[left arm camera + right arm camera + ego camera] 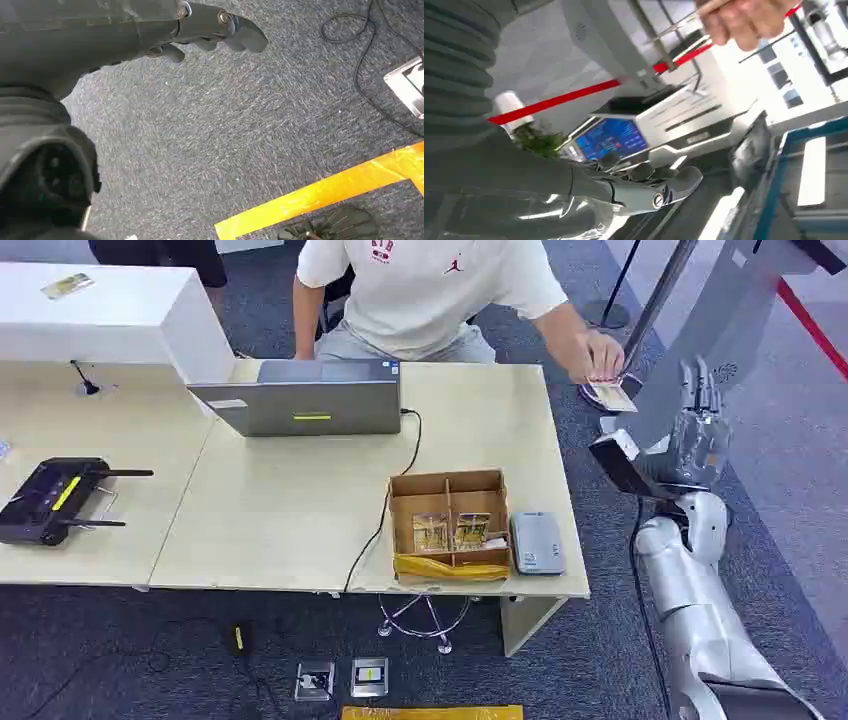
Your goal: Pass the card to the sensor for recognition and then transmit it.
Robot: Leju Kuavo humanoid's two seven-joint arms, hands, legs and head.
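The robot's right hand is raised beyond the right end of the bench, fingers spread and holding nothing, close to a slanted grey panel. In the right wrist view the same hand lies released in front of a machine with a blue screen. Just to its left and farther away, a seated person's hand in a white T-shirt pinches the card, which hangs in the air off the bench's far right corner, apart from the robot's fingers.

The left hand hangs over grey carpet, fingers loosely curled with nothing in them, near a strip of orange tape and a black cable.

On the bench, near its right end, a grey card reader lies just beside an open cardboard box divided into compartments, with cards showing in the two nearer ones and yellow tape along its near wall. A silver laptop stands farther back, its cable trailing toward the near edge. A black router with antennas sits at the left, and a white box stands at the far left.
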